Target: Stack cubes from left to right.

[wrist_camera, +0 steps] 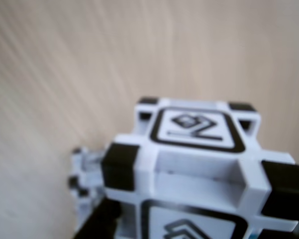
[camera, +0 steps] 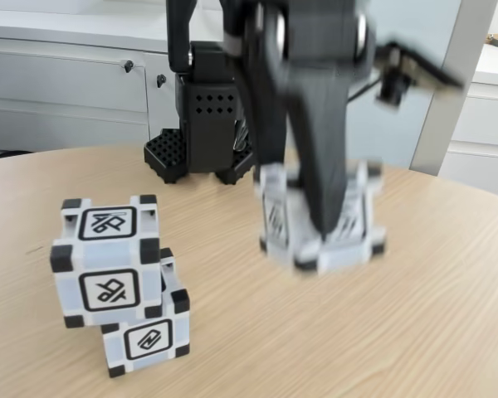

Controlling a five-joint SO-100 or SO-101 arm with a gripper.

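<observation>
Pale wood-grain tabletop (camera: 448,315) spans the workspace, with grey cabinet doors (camera: 66,83) behind it in the fixed view. My gripper (camera: 322,222) descends from 12 o'clock and is closed around one cube (camera: 336,232), which sits at about 3 o'clock from the table centre, blurred with motion; I cannot tell whether it has left the surface. At 8 o'clock, two cubes are already stacked: the upper cube (camera: 108,261) rests offset on the lower cube (camera: 149,332), overhanging toward 9 o'clock and slightly twisted.

Hazard: I judge that stack unstable. A third cube set down off-centre, or a finger brushing the top one, could topple it. The smooth plastic faces also offer little grip, so the held cube could rotate or slip in my hold.

In the wrist view the held cube (wrist_camera: 204,164) shows glossy white-grey panels, square black corner blocks, recessed edges and black-framed geometric symbols on each face.
</observation>
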